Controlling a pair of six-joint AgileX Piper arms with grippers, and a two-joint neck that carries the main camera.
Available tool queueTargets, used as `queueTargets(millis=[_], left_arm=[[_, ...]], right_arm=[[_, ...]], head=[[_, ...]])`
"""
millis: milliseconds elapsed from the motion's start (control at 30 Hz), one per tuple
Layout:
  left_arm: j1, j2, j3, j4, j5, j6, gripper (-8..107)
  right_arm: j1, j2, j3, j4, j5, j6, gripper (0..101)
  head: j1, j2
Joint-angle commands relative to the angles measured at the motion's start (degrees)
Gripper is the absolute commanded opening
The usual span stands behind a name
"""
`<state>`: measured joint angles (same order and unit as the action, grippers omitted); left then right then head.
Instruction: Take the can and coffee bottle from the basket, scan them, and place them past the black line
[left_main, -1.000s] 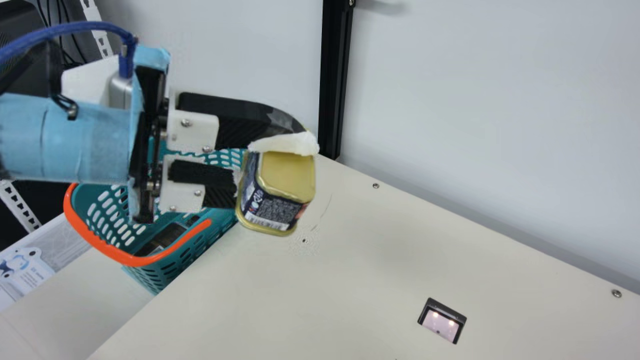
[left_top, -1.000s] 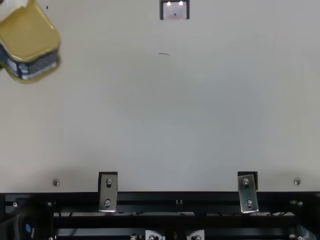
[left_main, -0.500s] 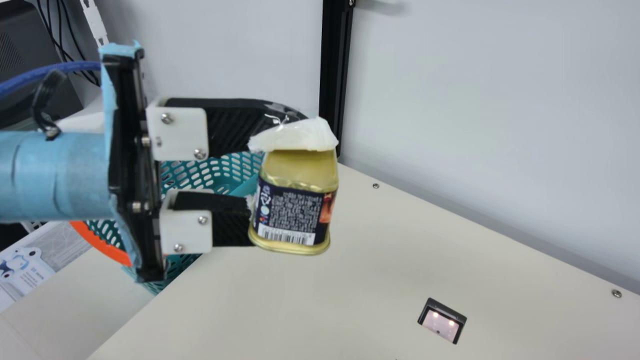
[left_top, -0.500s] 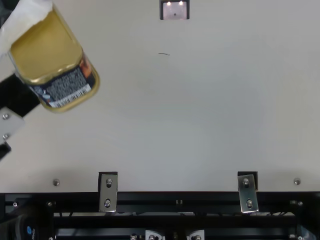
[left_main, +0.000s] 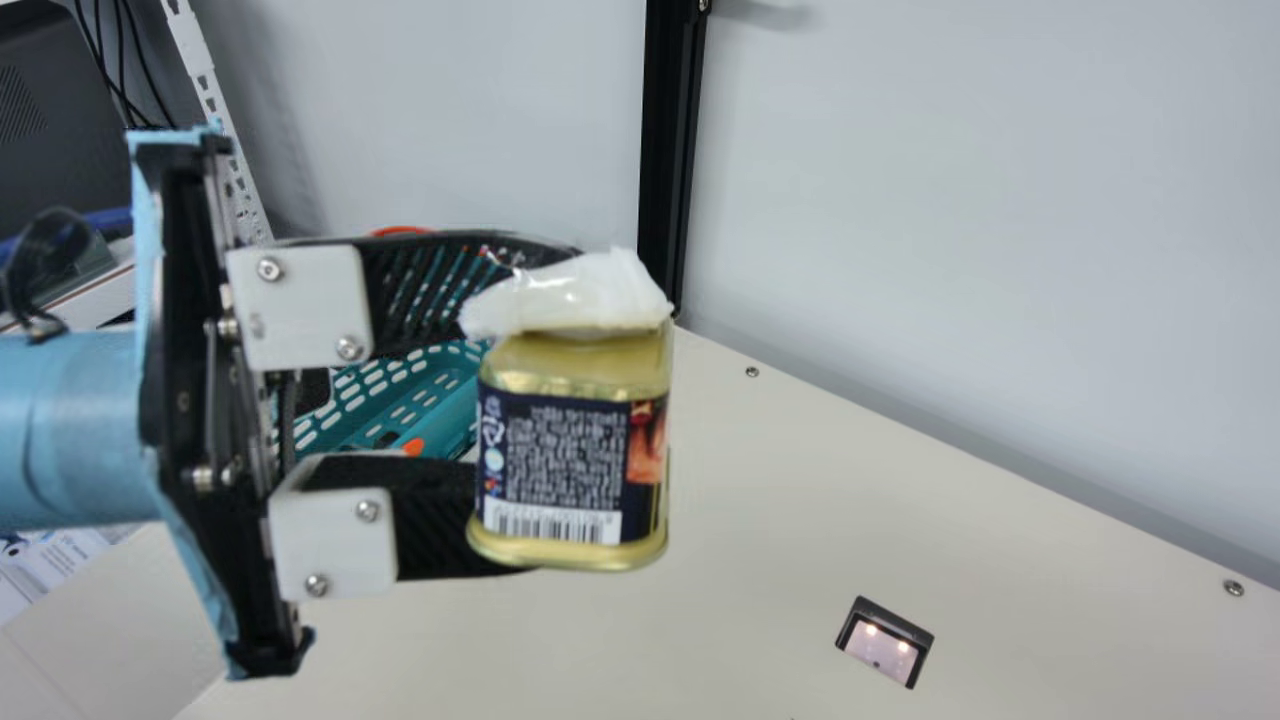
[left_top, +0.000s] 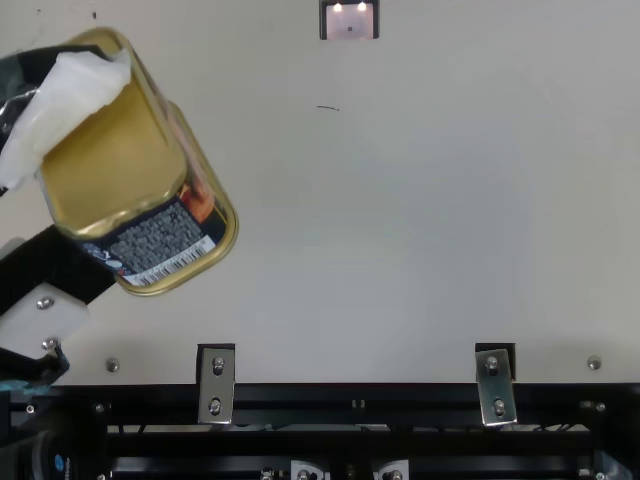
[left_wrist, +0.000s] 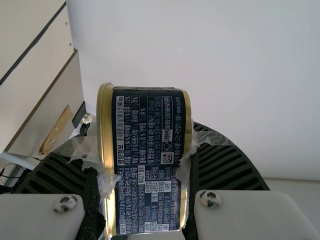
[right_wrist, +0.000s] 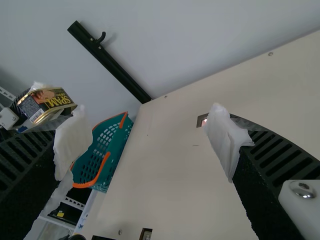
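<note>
In the main view my left gripper (left_main: 545, 400) is shut on the can (left_main: 570, 460), a gold tin with a dark label, held in the air in front of the basket (left_main: 360, 400). The top view has the can (left_top: 120, 170) over the table's left part. Between the two padded fingers in the left wrist view, the can (left_wrist: 147, 160) shows its printed side, with my left gripper (left_wrist: 145, 165) on both its faces. My right gripper (right_wrist: 147, 145) stands open with nothing between its padded fingers; the teal basket (right_wrist: 112, 150) and the can (right_wrist: 52, 102) are farther off there.
A scanner window (left_main: 885, 642) with two small lights is set in the cream table (left_main: 760, 560). A black post (left_main: 672, 150) stands at the table's back corner against the wall. A black line (left_wrist: 32, 42) crosses a pale surface in the left wrist view.
My left gripper has carried the can away from the basket, lower in the main view and farther right and down in the top view. The can's label side has turned toward the main camera.
</note>
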<state>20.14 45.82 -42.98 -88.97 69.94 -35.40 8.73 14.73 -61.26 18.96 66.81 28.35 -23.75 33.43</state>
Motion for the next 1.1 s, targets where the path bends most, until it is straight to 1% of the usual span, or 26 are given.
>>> queueTargets(millis=[0,833,933,1067], left_arm=[[0.0,0.0,0.0,0.0,0.0,0.0,10],[0.0,0.3,0.3,-0.1,0.0,0.6,10],[0.5,0.7,0.1,0.9,-0.7,2.3,10],[1.3,2.5,-1.0,5.3,-4.1,7.3,10]], right_arm=[[0.0,0.0,0.0,0.0,0.0,0.0,101],[0.0,0.0,0.0,0.0,0.0,0.0,101],[0.0,0.0,0.0,0.0,0.0,0.0,101],[0.0,0.0,0.0,0.0,0.0,0.0,101]], head=[[-1.0,0.6],[-1.0,0.6],[-1.0,0.6],[-1.0,0.6]])
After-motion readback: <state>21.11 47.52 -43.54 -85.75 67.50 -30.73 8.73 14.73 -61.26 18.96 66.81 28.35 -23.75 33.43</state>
